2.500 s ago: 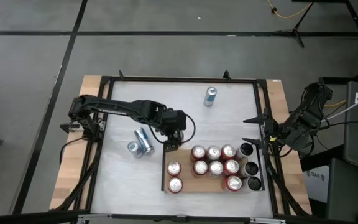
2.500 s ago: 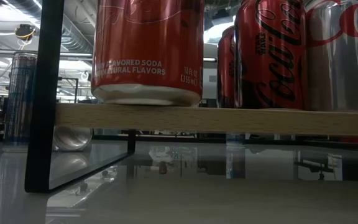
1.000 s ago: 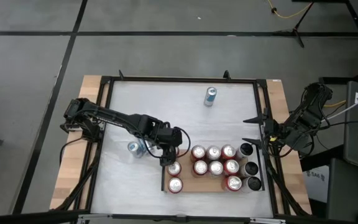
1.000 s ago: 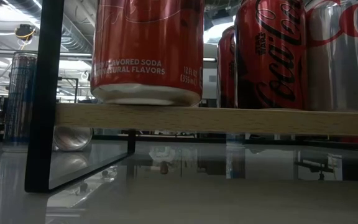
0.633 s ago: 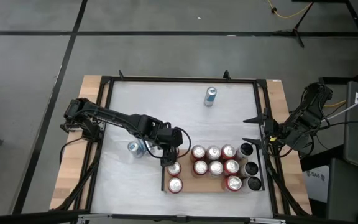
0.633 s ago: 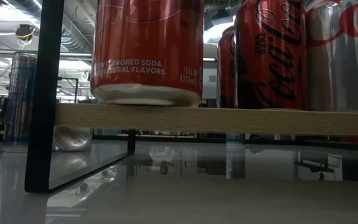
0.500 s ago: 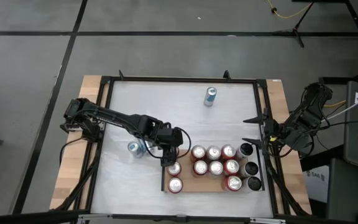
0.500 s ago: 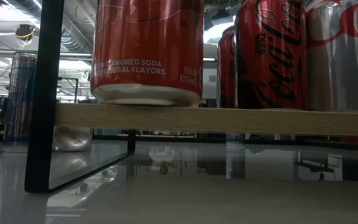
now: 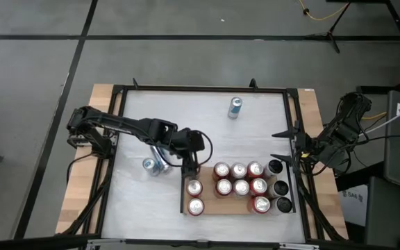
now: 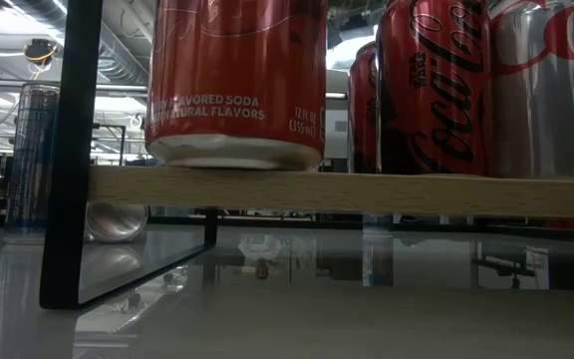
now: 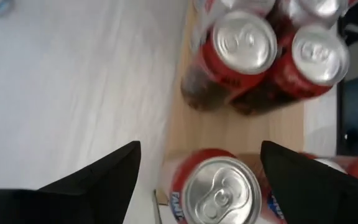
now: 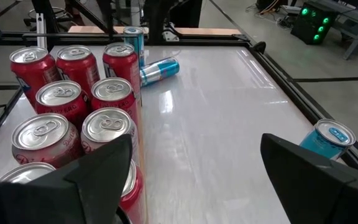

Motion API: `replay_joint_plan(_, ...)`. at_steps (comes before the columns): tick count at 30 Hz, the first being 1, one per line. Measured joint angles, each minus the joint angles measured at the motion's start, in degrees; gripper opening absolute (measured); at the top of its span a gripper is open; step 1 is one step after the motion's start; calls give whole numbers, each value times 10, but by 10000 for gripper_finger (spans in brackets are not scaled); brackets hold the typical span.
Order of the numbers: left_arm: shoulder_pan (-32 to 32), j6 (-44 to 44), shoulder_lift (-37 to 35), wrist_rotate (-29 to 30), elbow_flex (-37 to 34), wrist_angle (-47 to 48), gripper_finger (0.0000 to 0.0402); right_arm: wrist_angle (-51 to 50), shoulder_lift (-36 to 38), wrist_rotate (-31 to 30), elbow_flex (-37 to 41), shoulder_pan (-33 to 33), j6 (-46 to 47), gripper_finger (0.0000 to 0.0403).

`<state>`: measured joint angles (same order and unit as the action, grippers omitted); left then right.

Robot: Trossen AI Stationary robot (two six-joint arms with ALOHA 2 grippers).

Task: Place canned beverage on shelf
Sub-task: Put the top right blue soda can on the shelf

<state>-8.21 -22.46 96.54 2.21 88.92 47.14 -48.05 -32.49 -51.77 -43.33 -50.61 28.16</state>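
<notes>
Trouble, if it comes, looks likeliest at the shelf [image 9: 221, 205] by the table's near edge. The left gripper [image 9: 188, 165] hangs just over the shelf's left end, jaws spread wide and holding nothing. A red can [image 11: 216, 190] stands right beneath its fingers [image 11: 114, 171], and another sits just beyond. A careless swing or drop there could clip a rim and topple that can into its neighbours, which stand close enough to fall in a chain. Bare board is scarce too, so a new can set down crooked might catch the black end rail.

On the shelf I count thirteen cans: ten silver-topped, mostly red, and three dark cans [image 9: 280, 187] at the right end. The right gripper [image 9: 281, 146] waits beside those, also open and empty.

Farther back on the white tabletop [image 9: 255, 132], three blue cans are not yet shelved. One lies on its side [image 12: 159, 68] with another upright [image 9: 148, 165] next to it, just left of the shelf, and the third [image 9: 235, 107] stands alone near the far edge
</notes>
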Motion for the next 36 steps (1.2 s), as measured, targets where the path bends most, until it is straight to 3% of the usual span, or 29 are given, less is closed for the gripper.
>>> replay_joint_plan(4,17,0,-15,0,1,-17,322,13,0,-12,0,0,0,347)
replay_joint_plan(9,45,1,-44,0,1,-18,322,61,0,-111,0,8,-11,347)
replay_joint_plan(14,85,21,-70,5,1,-26,322,124,1,-151,0,76,-52,347)
replay_joint_plan(17,109,39,-81,7,1,-36,322,137,2,-142,-16,140,-83,347)
replay_joint_plan(20,130,53,-83,7,1,-38,322,138,1,-86,-40,212,-142,347)
replay_joint_plan(27,155,65,-81,7,1,-40,322,139,0,105,-93,395,-296,347)
replay_joint_plan(36,154,65,-81,7,1,-47,322,170,-50,406,-104,622,-394,347)
